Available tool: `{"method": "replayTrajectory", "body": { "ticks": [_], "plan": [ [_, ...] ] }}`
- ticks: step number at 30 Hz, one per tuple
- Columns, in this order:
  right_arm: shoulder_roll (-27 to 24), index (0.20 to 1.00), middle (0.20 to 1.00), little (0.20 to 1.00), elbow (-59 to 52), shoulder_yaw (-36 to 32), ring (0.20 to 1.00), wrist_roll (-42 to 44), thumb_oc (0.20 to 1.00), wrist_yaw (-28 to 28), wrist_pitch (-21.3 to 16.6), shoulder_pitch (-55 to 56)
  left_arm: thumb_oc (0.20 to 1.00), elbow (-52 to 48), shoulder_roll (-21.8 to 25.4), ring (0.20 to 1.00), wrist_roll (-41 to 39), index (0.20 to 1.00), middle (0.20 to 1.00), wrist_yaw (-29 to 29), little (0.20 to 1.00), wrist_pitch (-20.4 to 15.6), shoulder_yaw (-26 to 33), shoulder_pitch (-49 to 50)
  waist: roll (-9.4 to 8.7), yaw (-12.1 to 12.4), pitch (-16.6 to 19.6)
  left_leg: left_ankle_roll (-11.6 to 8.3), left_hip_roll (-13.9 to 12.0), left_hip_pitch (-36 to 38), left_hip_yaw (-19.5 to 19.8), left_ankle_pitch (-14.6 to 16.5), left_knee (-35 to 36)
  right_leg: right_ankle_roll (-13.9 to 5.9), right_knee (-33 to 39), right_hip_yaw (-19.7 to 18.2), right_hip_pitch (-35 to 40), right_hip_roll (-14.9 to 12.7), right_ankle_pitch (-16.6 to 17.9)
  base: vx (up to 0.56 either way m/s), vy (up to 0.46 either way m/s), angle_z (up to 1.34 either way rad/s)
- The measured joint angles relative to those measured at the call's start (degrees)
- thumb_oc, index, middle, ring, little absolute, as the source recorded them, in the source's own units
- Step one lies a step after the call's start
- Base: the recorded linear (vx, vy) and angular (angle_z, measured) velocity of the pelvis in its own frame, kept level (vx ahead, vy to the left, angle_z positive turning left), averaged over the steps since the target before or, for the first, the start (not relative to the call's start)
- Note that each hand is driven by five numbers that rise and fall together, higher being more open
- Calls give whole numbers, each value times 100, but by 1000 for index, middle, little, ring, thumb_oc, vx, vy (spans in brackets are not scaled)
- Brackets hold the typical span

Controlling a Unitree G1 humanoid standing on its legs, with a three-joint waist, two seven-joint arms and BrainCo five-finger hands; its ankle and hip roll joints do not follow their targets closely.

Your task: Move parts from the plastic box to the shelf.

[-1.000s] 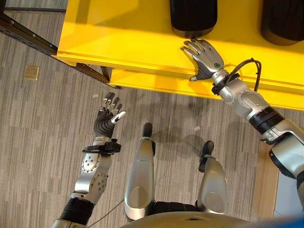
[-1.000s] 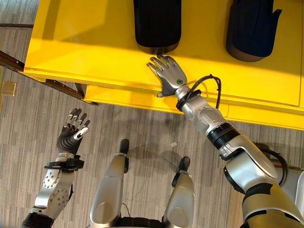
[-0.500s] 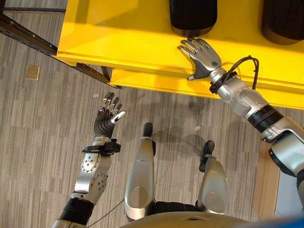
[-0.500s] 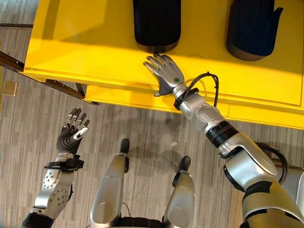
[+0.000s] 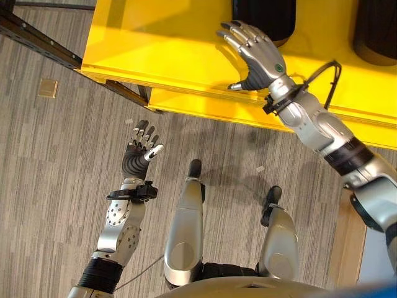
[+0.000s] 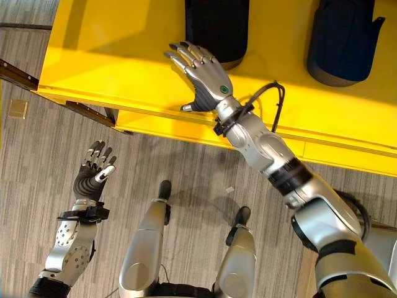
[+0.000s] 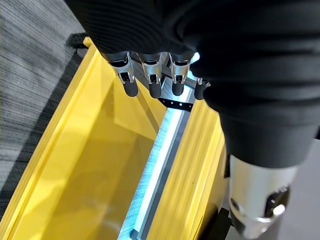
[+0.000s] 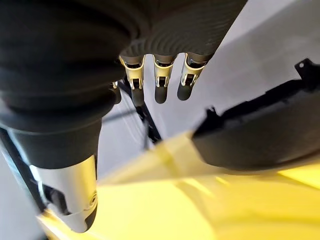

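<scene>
A humanoid robot's right robot hand hangs above a bright yellow shelf, fingers spread and nearly straight, holding nothing, its dark tips pointing toward the shelf's back. The palm sits just beside the near end of a black moulded part that rests on the yellow surface. The fingertips do not appear to touch the part. A second dark part of similar rounded shape lies on the same level, well apart to the robot's right. The right wrist view shows the row of fingers extended and relaxed with no object between them and the thumb, and the black part lying past them on the yellow surface.

The left robot hand is held low over the grey striped carpet floor, away from the shelf, palm turned inward and fingers loosely open, empty. In the left wrist view its fingers are in front of the yellow shelving, where a pale metal rail runs between two yellow panels.

A lower yellow ledge juts out below the front edge of the upper level, and a dark metal frame bar runs diagonally at the shelf's left corner. A small square brass-coloured floor plate is set in the carpet near that bar.
</scene>
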State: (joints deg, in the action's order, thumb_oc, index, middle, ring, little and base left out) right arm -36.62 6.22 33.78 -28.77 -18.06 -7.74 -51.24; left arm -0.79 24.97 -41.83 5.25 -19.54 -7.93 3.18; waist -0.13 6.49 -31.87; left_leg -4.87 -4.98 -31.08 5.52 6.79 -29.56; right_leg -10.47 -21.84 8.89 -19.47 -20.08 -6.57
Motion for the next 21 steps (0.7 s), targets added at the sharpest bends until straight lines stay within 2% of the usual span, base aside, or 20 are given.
{"method": "replayTrajectory", "body": {
  "ticks": [3, 8, 11, 15, 21],
  "plan": [
    [-83, 1000, 1000, 1000, -714, -287, 1000, 376, 1000, 98, -120, 899, 1000, -1, -13, 1000, 37, 1000, 1000, 6, 1000, 5, 3, 8, -6, -128, -1, 70, -7, -40, 2, 58, -46, 6, -28, -9, -13, 4, -26, 0, 0, 0],
    [-219, 1000, 1000, 1000, -1868, -665, 1000, 794, 1000, 203, -470, 1639, 1000, -11, -40, 1000, 80, 1000, 1000, 9, 1000, 15, -1, 39, -78, -286, -10, 65, -28, -105, -3, 60, -59, -4, -33, -21, -81, 21, -28, 0, 0, 0],
    [-175, 1000, 1000, 1000, -1843, -912, 1000, 960, 1000, 95, -521, 1589, 1000, -20, -75, 1000, 84, 1000, 1000, 13, 1000, 13, -14, 27, -100, -244, -16, 32, -30, -104, -9, 41, -86, -31, -32, -21, -88, 20, -12, -21, -5, 0],
    [60, 1000, 1000, 1000, -1236, -1192, 1000, 960, 1000, -472, -515, 1255, 1000, -16, -53, 1000, 83, 1000, 1000, 14, 1000, 12, -57, 12, -113, -232, -12, 52, -25, -98, -5, 55, -163, -27, -40, -21, -40, 20, -11, 0, 0, 0],
    [274, 1000, 1000, 1000, -1127, -1566, 1000, 960, 1000, -943, -505, 952, 1000, -16, -36, 1000, 81, 1000, 1000, 50, 1000, 12, -58, 17, -116, -229, -10, 98, -21, -93, -2, 92, -172, -27, -50, -32, -19, 19, -7, 0, 0, 0]
  ]
}}
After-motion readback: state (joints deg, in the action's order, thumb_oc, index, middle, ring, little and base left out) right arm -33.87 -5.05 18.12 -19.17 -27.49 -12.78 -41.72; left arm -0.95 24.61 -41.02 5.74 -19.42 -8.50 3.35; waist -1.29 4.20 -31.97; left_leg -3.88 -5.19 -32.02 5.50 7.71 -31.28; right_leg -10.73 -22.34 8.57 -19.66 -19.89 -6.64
